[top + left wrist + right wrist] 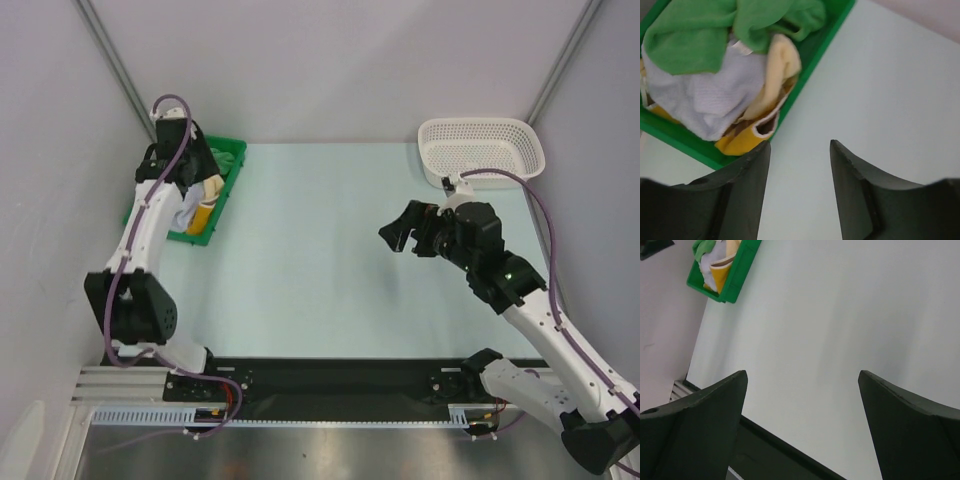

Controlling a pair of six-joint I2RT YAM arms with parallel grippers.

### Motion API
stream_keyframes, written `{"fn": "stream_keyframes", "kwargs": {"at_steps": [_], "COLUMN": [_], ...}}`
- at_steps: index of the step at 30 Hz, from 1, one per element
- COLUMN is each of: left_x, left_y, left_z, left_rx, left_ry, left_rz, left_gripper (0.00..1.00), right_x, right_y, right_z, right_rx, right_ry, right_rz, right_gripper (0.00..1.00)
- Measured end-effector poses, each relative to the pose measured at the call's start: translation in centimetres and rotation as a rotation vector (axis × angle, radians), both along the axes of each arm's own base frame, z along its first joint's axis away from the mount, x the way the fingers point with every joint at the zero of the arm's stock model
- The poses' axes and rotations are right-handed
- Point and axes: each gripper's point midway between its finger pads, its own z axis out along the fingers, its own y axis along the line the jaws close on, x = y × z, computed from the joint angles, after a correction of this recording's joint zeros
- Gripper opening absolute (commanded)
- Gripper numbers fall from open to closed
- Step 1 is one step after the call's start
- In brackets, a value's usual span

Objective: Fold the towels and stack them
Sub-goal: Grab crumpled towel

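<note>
Top view: left gripper (pixel 197 192) hangs over the green tray (pixel 230 152) at the table's (pixel 320 260) far-left edge. The towels (pixel 200 212) are heaped in that tray, so the arm is likely there to pull the first one out. Right gripper (pixel 400 232) sits mid-air over the table's middle with its jaws wide and nothing held. It is probably waiting to help spread a cloth. White mesh basket (pixel 480 150) is far right, apart from both arms.

Left wrist view: the jaws are parted with only table showing between them, so nothing is gripped. The tips are just beside the tray's corner, not on cloth. Green towel (pixel 700 40) lies on top, lavender towel (pixel 705 100) is under it, and a yellow towel (pixel 782 62) spills toward the rim. All are crumpled and none folded, so the task looks barely started.

Right wrist view: the jaws are spread wide and empty over the table. Tray and towels sit well away at upper left.
</note>
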Motion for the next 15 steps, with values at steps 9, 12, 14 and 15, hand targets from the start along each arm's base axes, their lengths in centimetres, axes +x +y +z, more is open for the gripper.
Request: {"fn": "stream_keyframes", "kwargs": {"at_steps": [9,12,14,15], "left_x": [4.2,8.4,11.9,13.6], "left_y": [9.3,10.5,11.0,11.2], "left_z": [-10.7,-10.1,-9.6,-9.5], "left_rx": [-0.021,-0.024,-0.018,-0.013], "left_ry": [0.203,0.149,0.106,0.083], "left_rz": [0.184,0.175,0.165,0.157], "left_gripper": [0.65,0.63,0.63,0.63], "right_x": [0.2,0.5,0.7,0.8], "right_y": [1.1,1.3,1.3,1.4], "right_z": [-1.8,-2.1,-2.3,-2.4], "right_rx": [-0.036,-0.048,-0.056,-0.06], "right_ry": [0.027,0.023,0.023,0.021], "right_rz": [0.069,0.074,0.077,0.078], "right_gripper": [1.0,1.0,1.0,1.0]}}
